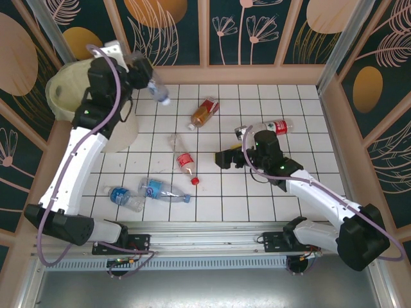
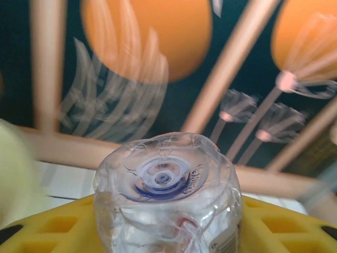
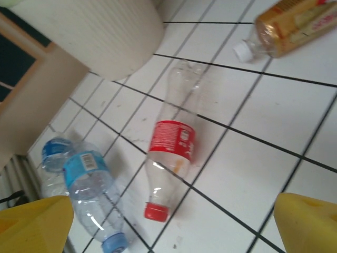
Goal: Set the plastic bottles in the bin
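My left gripper (image 1: 144, 74) is raised beside the bin (image 1: 64, 90), shut on a clear plastic bottle (image 1: 156, 88) whose cap end points down toward the table. In the left wrist view the bottle's base (image 2: 164, 176) faces the camera between yellow fingers (image 2: 47, 226). My right gripper (image 1: 225, 158) hangs open over the table's middle, its yellow fingertips (image 3: 37, 224) wide apart. A red-labelled, red-capped bottle (image 3: 171, 153) (image 1: 185, 160) lies ahead of it. An amber bottle (image 1: 204, 113) (image 3: 300, 26) lies farther back.
Two blue-labelled bottles (image 1: 125, 197) (image 1: 162, 189) lie at the front left, also visible as bottles (image 3: 89, 184) (image 3: 52, 158) from the right wrist. Another red-labelled bottle (image 1: 270, 126) lies behind the right arm. The bin's ribbed wall (image 3: 100, 31) stands at the table's left. Wooden rails fence the tiled table (image 1: 295, 102).
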Robot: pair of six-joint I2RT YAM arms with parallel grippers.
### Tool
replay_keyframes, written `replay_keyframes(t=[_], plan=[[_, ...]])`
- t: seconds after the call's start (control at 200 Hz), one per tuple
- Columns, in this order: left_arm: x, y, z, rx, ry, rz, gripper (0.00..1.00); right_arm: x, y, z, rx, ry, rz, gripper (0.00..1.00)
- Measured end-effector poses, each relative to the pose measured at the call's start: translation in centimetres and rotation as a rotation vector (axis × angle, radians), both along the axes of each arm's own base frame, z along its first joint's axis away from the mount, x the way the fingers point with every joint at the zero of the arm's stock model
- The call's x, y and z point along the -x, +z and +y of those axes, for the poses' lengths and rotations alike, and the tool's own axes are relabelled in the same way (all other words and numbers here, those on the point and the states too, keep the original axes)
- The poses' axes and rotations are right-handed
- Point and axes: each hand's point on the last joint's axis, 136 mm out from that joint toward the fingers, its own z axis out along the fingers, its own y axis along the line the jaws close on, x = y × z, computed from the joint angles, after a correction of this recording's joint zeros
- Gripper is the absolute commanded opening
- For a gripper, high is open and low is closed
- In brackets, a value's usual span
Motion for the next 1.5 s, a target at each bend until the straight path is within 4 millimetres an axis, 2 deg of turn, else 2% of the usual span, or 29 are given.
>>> replay_keyframes(t=[0.12, 0.195, 0.38, 0.535, 0.631, 0.726, 0.881, 1.011, 1.181, 1.286, 1.346, 1.496], plan=[[0.4, 2.1, 4.9, -0.098, 0.197, -0.017, 0.55, 0.2, -1.6, -0.6, 0.021, -0.028, 0.037, 0.97], [0.3, 2.4, 7.6, -0.15, 0.3, -0.013, 0.56, 0.4, -2.5, -0.8, 0.031, -0.034, 0.058, 0.97], [-1.0, 0.9, 13.2, -0.279, 0.491, 0.052, 0.55, 1.1, -4.5, -1.1, 0.046, -0.041, 0.112, 0.97], [-2.1, -0.6, 16.0, -0.362, 0.575, 0.111, 0.56, 2.0, -6.9, -0.8, 0.074, -0.03, 0.176, 0.97], [-2.9, -1.9, 17.1, -0.392, 0.598, 0.148, 0.57, 2.5, -7.8, -0.2, 0.087, -0.012, 0.201, 0.95], [-4.3, -3.9, 18.3, -0.409, 0.608, 0.199, 0.57, 2.9, -8.5, 0.7, 0.105, 0.016, 0.219, 0.91], [-7.0, -9.1, 20.1, -0.43, 0.592, 0.321, 0.57, 3.0, -8.7, 3.6, 0.145, 0.078, 0.218, 0.85], [-7.9, -12.1, 20.7, -0.426, 0.566, 0.391, 0.61, 2.3, -9.1, 6.0, 0.169, 0.103, 0.217, 0.79], [-8.0, -13.3, 20.7, -0.411, 0.546, 0.424, 0.69, 1.5, -11.4, 8.0, 0.231, 0.106, 0.238, 0.76], [-8.0, -13.5, 20.6, -0.397, 0.539, 0.43, 0.86, 2.0, -12.1, 9.3, 0.261, 0.124, 0.228, 0.76], [-7.9, -13.7, 20.6, -0.394, 0.536, 0.438, 0.98, 2.5, -12.1, 9.7, 0.277, 0.135, 0.212, 0.76], [-7.5, -13.6, 20.2, -0.365, 0.523, 0.44, 0.99, 3.2, -12.4, 9.7, 0.328, 0.134, 0.177, 0.76]])
